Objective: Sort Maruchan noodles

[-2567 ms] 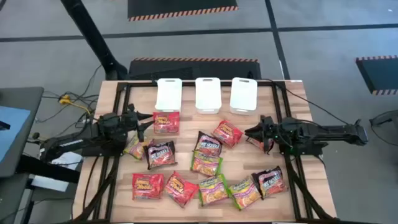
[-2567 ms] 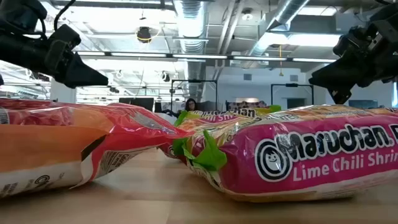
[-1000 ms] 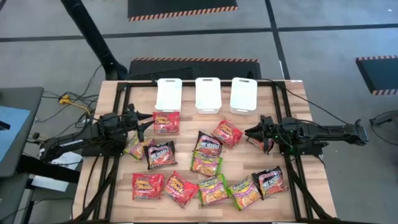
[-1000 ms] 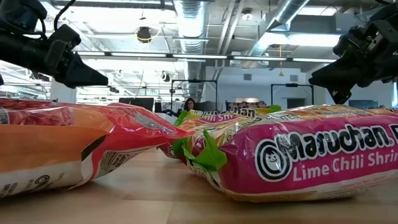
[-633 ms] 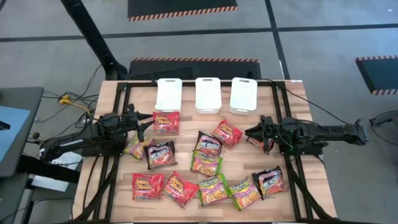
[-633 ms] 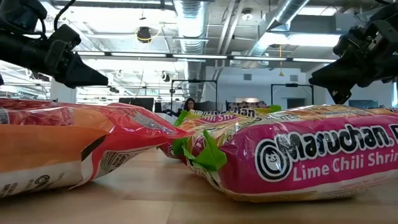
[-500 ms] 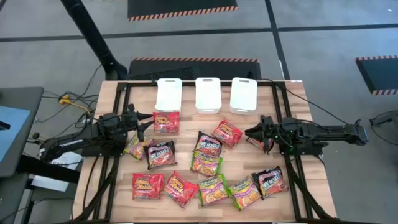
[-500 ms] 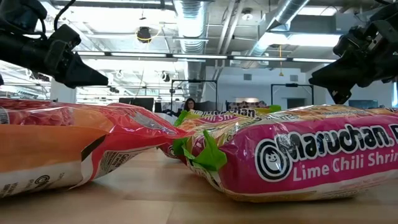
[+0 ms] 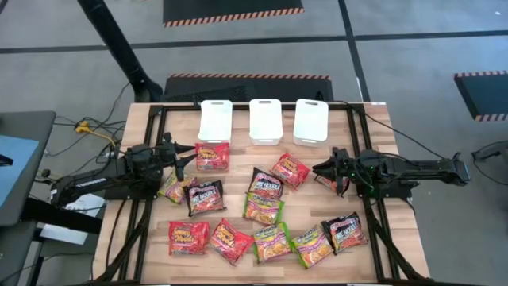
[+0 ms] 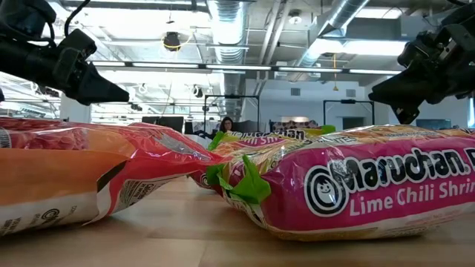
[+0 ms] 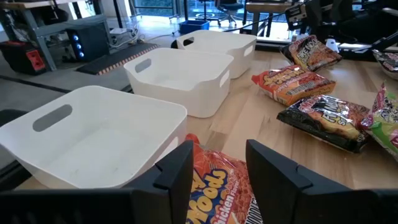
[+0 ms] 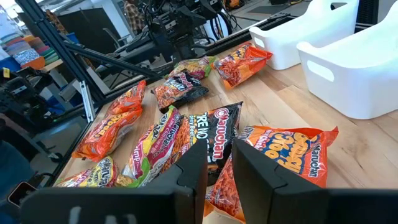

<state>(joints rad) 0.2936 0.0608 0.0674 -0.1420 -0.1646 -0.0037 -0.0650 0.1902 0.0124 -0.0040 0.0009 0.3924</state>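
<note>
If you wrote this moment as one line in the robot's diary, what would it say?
left gripper: open, over red-orange packet by left bin | right gripper: open, empty | noodle packets: on table | bins: empty

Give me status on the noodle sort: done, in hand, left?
Done: nothing; the three white bins are empty. In hand: nothing held. The left gripper is open over a red packet near the left bin; the right gripper is open by another red packet. Left: all the packets still lie on the table.
</note>
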